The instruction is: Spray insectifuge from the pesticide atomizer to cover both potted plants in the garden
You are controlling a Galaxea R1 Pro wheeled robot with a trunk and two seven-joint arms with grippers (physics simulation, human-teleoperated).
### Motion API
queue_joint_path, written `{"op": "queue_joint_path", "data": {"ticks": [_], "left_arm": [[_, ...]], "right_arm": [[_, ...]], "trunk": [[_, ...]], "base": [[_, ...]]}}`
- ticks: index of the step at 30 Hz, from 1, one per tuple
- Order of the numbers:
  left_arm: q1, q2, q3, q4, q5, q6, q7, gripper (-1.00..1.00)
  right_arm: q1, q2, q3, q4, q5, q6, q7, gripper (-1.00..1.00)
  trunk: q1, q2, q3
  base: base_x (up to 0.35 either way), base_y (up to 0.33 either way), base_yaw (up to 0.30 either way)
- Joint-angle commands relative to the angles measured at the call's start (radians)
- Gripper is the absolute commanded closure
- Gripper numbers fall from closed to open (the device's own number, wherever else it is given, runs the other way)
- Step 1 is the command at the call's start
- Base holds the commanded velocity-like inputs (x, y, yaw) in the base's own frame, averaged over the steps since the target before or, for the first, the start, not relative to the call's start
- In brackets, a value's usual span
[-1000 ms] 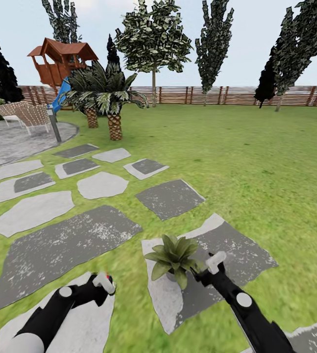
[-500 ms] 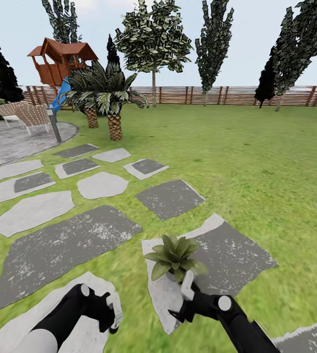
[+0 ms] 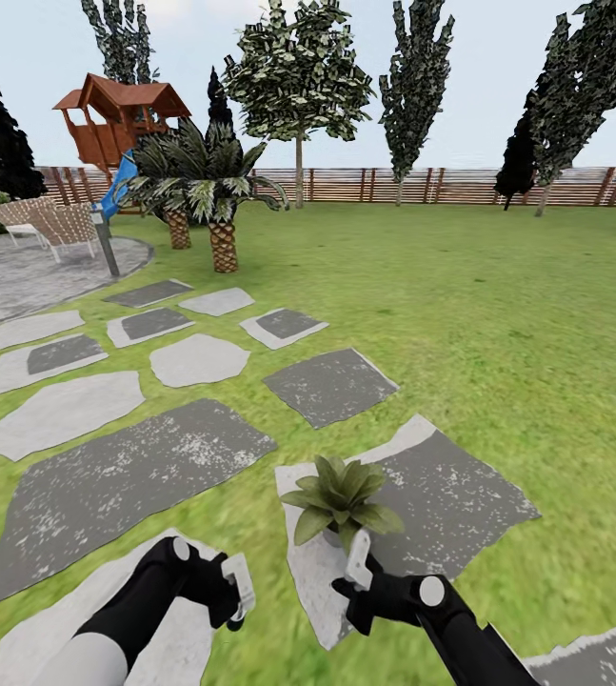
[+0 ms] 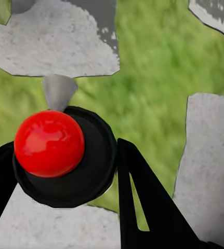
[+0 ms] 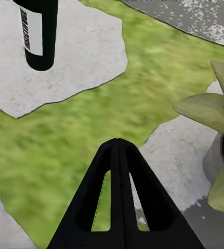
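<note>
The left gripper (image 3: 236,593) has its fingers (image 4: 143,202) closed around the atomizer (image 4: 65,155), a black bottle with a red cap, low over a pale stone (image 3: 169,648). The right gripper (image 3: 357,562) has its fingers (image 5: 119,197) pressed together, holding nothing, just beside a potted plant (image 3: 339,499) that stands on a grey stone (image 3: 441,495) in the lawn (image 3: 498,324).
</note>
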Motion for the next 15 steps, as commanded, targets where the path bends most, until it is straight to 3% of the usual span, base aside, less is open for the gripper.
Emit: {"op": "queue_joint_path", "data": {"ticks": [1, 9, 15], "left_arm": [[0.000, -0.003, -0.012, -0.005, -0.001, 0.014, -0.004, 1.00], [0.000, -0.016, -0.072, -0.008, -0.001, 0.023, -0.001, 1.00], [0.002, -0.048, -0.101, -0.007, 0.001, 0.019, -0.001, 1.00]], "right_arm": [[0.000, 0.003, 0.003, -0.004, 0.005, 0.004, 0.011, 1.00], [0.000, 0.045, 0.004, -0.026, 0.007, 0.006, 0.100, 1.00], [0.000, 0.049, 0.004, -0.050, 0.008, 0.006, 0.144, 1.00]], "trunk": [[0.000, 0.000, -0.001], [0.000, 0.000, -0.001], [0.000, 0.000, -0.001]], "base": [[0.000, 0.000, 0.000], [0.000, 0.000, 0.000], [0.000, 0.000, 0.000]]}}
